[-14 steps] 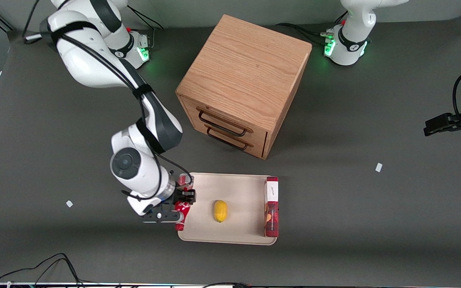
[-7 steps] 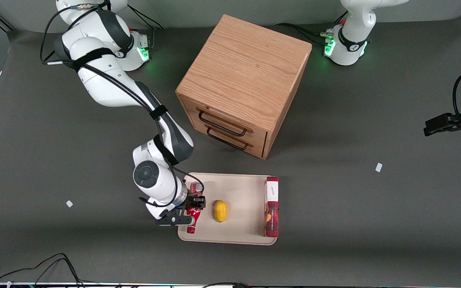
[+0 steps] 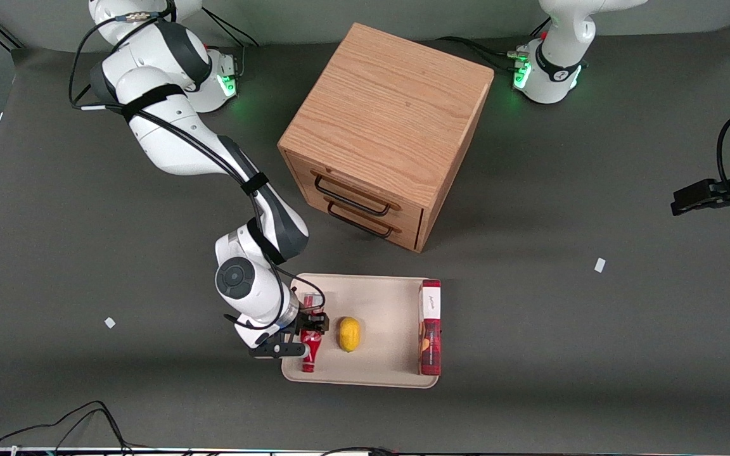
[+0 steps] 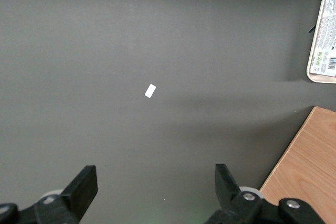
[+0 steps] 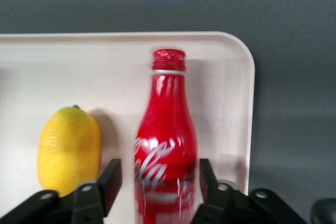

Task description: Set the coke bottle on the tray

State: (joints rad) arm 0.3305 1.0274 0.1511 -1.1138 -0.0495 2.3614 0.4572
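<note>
The coke bottle [image 3: 309, 347] lies on the cream tray [image 3: 381, 304], near the tray's edge toward the working arm's end, its neck pointing toward the front camera. In the right wrist view the coke bottle [image 5: 167, 145] lies between the fingers, cap away from the wrist, on the tray [image 5: 105, 61]. My right gripper [image 3: 312, 332] is low over the bottle's body. The gripper [image 5: 157, 178] is open: one finger [image 5: 111, 178] stands clear of the bottle, the other [image 5: 206, 178] is at its side.
A yellow lemon [image 3: 349, 334] lies on the tray beside the bottle, also in the wrist view [image 5: 69, 148]. A red box with a white label [image 3: 430, 329] lies along the tray's edge toward the parked arm. The wooden drawer cabinet [image 3: 384, 133] stands farther from the front camera.
My gripper moved with the bottle down onto the tray, near the tray's edge. A gap now shows between one finger and the bottle.
</note>
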